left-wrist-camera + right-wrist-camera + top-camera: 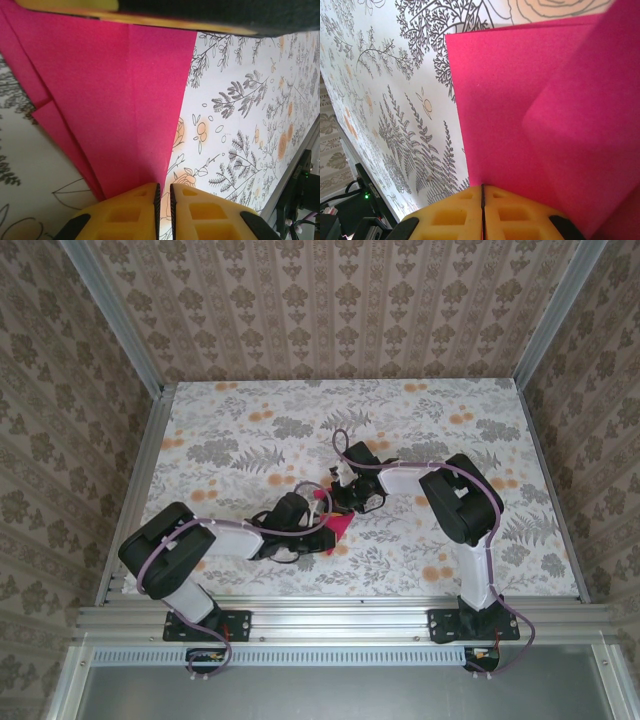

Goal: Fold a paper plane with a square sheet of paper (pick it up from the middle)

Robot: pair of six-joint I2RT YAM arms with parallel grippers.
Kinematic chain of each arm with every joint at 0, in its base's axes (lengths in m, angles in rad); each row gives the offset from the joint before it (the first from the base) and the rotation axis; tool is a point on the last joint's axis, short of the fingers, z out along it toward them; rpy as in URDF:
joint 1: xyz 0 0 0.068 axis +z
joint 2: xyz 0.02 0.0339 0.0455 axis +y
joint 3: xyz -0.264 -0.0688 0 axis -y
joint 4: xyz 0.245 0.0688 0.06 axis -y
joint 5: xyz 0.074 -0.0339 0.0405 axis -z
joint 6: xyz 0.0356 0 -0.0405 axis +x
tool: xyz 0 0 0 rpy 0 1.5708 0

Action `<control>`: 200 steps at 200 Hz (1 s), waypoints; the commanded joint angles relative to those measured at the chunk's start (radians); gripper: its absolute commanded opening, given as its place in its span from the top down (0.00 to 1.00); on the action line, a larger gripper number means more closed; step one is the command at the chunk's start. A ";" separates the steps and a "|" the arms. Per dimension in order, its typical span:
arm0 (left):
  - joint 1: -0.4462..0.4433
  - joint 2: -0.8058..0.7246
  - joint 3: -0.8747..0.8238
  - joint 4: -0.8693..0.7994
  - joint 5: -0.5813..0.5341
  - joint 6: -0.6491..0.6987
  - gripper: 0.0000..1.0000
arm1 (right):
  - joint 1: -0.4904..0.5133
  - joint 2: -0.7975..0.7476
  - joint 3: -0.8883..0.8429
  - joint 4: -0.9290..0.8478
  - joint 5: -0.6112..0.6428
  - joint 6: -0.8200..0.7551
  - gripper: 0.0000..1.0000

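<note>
Left tool point(163, 197): pads nearly pressed together, with a thin slit between them. The narrow end of the square sheet of paper point(115, 100) ran right up to the tips. Could not tell whether it was pinched or only touched. From there the sheet widened away from the tool. One lengthwise crease ran almost straight out along the tool's own line, and a folded flap lay along the sheet's left edge.

Right tool point(482, 192): pads pressed fully together, pinching an edge of the same sheet from the opposite side.

Overhead, the sheet sat between the two tools at mid-worktop point(220, 430).

Judgement: neither arm was nearer, both being at the paper. The next fold hinges on that crease line spanning tool to tool.
</note>
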 commanded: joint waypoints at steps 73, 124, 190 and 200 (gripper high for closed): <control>-0.071 -0.086 -0.014 -0.077 0.114 0.014 0.82 | 0.001 0.054 -0.022 -0.064 0.090 -0.003 0.91; 0.092 -0.376 -0.003 -0.337 -0.053 0.032 0.81 | 0.001 0.032 -0.026 -0.062 0.091 0.001 0.91; 0.135 -0.176 0.090 -0.221 0.023 0.043 0.85 | 0.001 0.029 -0.031 -0.057 0.087 0.006 0.91; 0.134 -0.142 0.091 -0.166 0.041 0.032 0.84 | 0.002 0.028 -0.033 -0.056 0.087 0.007 0.91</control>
